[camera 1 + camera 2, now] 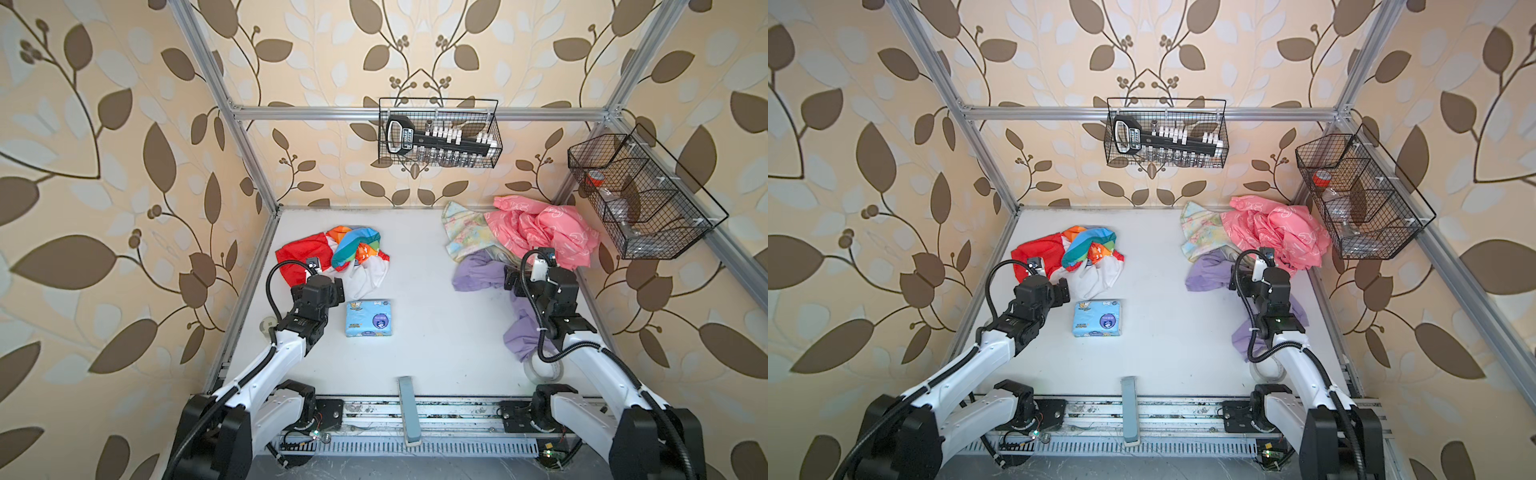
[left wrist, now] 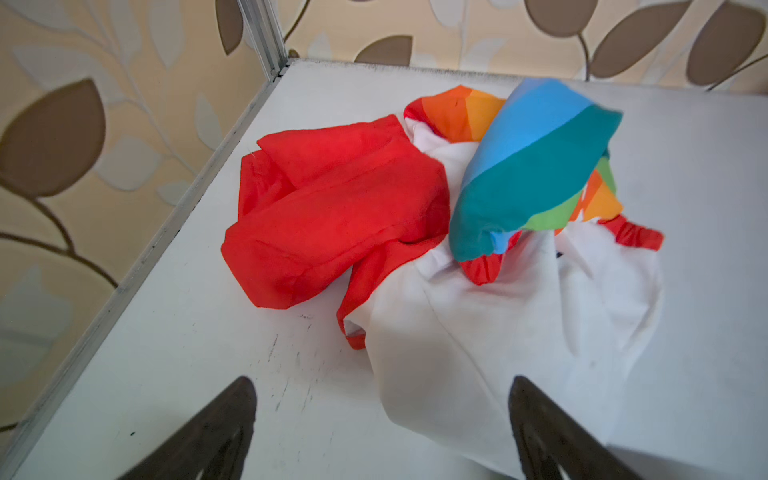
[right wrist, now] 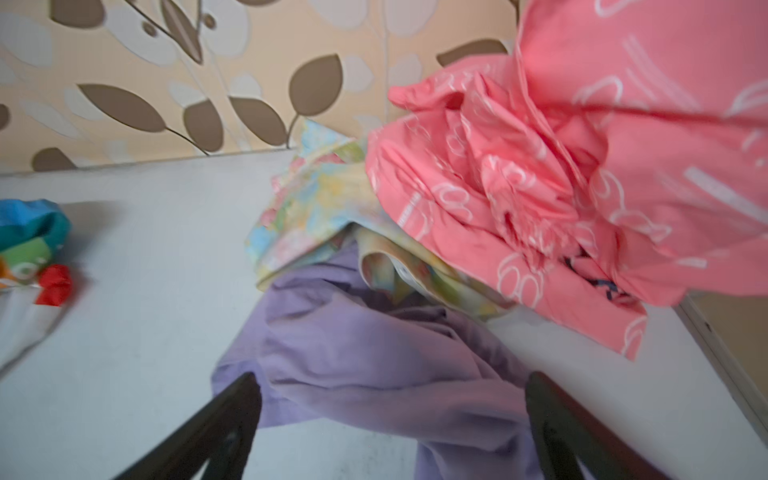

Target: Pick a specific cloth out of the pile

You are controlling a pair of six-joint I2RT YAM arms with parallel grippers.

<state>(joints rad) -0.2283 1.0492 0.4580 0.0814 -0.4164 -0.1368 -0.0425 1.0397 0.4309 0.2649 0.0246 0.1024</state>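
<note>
Left gripper is wide open and holding nothing, with the white end of the cloth lying partly between its jaws. The cloth sits near the bench's far left corner, well apart from the pile in the far right corner. Looks sorted to me, so I'd lift straight up and not snag that white fold. Right gripper is open too, empty, over the lilac cloth, so don't drag that along.

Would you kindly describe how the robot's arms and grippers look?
The left arm and right arm have white link shells, black joints and black wrist housings. A black corrugated cable loops beside each wrist. The left gripper and right gripper have dark, tapering fingers.
</note>
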